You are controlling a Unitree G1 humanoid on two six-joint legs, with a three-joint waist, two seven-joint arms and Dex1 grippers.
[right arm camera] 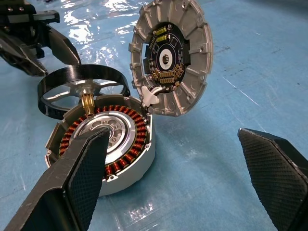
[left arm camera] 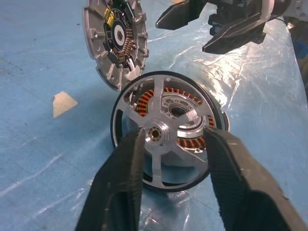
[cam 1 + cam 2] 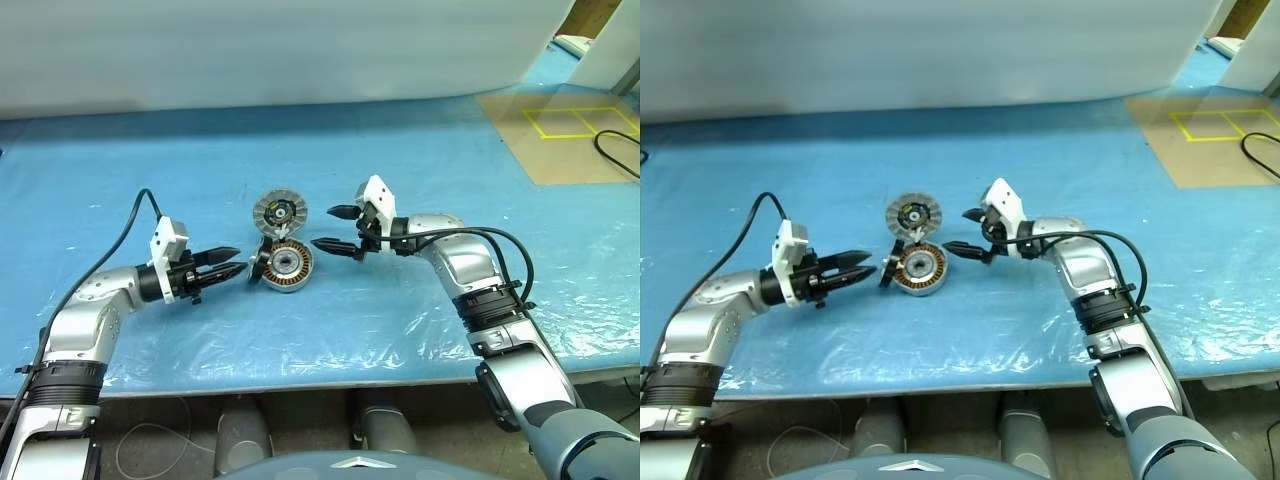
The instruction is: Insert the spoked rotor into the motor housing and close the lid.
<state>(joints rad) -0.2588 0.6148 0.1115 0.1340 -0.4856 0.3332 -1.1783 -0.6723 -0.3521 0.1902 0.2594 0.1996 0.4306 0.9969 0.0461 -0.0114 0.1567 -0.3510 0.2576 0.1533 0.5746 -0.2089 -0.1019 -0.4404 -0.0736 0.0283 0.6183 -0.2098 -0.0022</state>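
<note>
leaning on motor housing (image 1: 103, 144), spoked rotor (image 2: 166, 144) sits just ahead of half-parted left pincer (image 3: 232, 262); right pincer (image 3: 335, 228) wide apart.

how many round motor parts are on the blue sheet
3. The silver-grey metal motor housing with copper windings lies flat; the grey ribbed round lid stands open at its far edge; the black spoked rotor leans tilted on the housing's side toward the left gripper.
</note>
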